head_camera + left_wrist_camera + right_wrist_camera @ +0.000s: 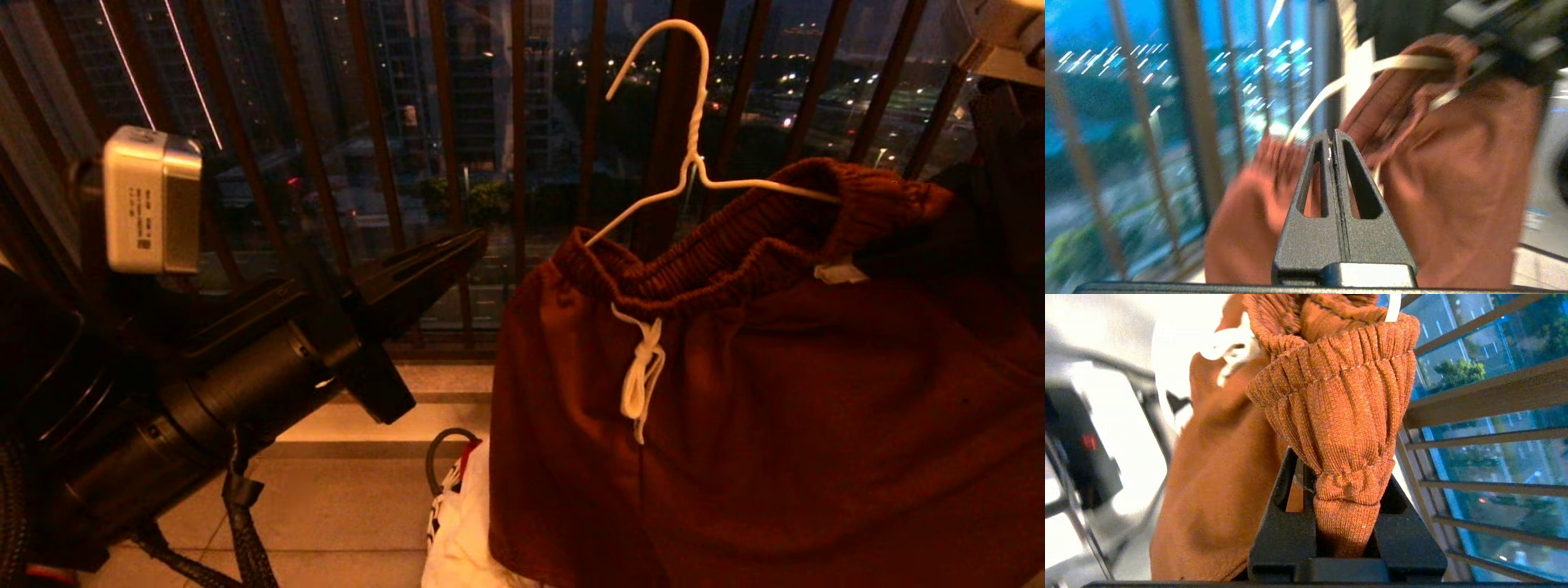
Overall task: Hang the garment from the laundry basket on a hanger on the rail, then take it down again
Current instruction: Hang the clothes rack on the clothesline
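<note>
Our right gripper (1345, 506) clamps the shorts' (767, 408) waistband, wire hanger (694, 155) threaded through; our left gripper (1333, 141) pressed together, empty, beside the shorts, before the railing (371, 122)

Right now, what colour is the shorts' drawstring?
White drawstring on the rust-brown shorts; head view shows it best.

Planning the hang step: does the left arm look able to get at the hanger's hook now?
Probably yes. The hanger hook stands bare above the shorts, and the shut, empty left tool sits beside it with nothing between.
</note>
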Controlling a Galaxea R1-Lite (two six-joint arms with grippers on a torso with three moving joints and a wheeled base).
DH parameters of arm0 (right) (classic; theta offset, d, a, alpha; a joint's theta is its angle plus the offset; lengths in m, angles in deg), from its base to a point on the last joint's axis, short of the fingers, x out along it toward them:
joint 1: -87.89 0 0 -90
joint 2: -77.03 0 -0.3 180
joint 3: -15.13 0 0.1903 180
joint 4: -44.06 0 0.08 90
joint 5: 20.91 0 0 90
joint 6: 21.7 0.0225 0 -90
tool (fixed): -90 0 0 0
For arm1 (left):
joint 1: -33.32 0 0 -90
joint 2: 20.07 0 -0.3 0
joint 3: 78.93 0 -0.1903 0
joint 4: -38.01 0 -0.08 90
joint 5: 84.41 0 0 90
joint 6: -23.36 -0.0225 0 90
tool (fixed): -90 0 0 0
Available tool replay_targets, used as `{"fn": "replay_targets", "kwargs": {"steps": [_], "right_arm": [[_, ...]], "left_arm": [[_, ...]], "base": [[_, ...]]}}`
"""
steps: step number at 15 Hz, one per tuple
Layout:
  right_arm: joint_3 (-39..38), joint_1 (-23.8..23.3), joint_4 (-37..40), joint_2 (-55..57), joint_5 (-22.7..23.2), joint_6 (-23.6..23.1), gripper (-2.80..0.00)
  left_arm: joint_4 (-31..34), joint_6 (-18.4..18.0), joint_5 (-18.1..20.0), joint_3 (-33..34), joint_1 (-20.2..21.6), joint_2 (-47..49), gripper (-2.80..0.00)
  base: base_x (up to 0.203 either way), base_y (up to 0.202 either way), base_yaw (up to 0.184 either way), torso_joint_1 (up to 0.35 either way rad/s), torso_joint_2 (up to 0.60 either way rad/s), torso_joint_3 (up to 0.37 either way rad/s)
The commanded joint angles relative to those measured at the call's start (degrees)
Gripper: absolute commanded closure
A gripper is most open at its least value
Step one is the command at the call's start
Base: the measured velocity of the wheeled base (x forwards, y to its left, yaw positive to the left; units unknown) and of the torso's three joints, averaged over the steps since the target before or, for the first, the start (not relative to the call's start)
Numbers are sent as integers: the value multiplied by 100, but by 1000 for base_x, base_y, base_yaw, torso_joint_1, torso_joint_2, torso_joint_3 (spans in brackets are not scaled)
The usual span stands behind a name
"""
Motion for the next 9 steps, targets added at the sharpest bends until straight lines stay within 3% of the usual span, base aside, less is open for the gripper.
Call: {"fn": "replay_targets", "kwargs": {"steps": [1, 3, 6, 9], "right_arm": [[0, 2, -55, -41, 26, 195, 0], [-8, 2, -130, -90, 50, 649, 0], [-186, 2, -157, -314, 59, 821, 0], [-672, 7, -550, -646, 72, 905, 0]], "left_arm": [[210, 2, -106, -19, 118, -149, 0], [655, -6, -400, -14, 206, -410, 0], [1212, -7, -809, 10, 387, -776, 0], [1313, 2, -1132, 39, 410, -913, 0]], "base": [[0, 0, 0, 0, 0, 0], [0, 0, 0, 0, 0, 0], [0, 0, 0, 0, 0, 0], [0, 0, 0, 0, 0, 0]]}}
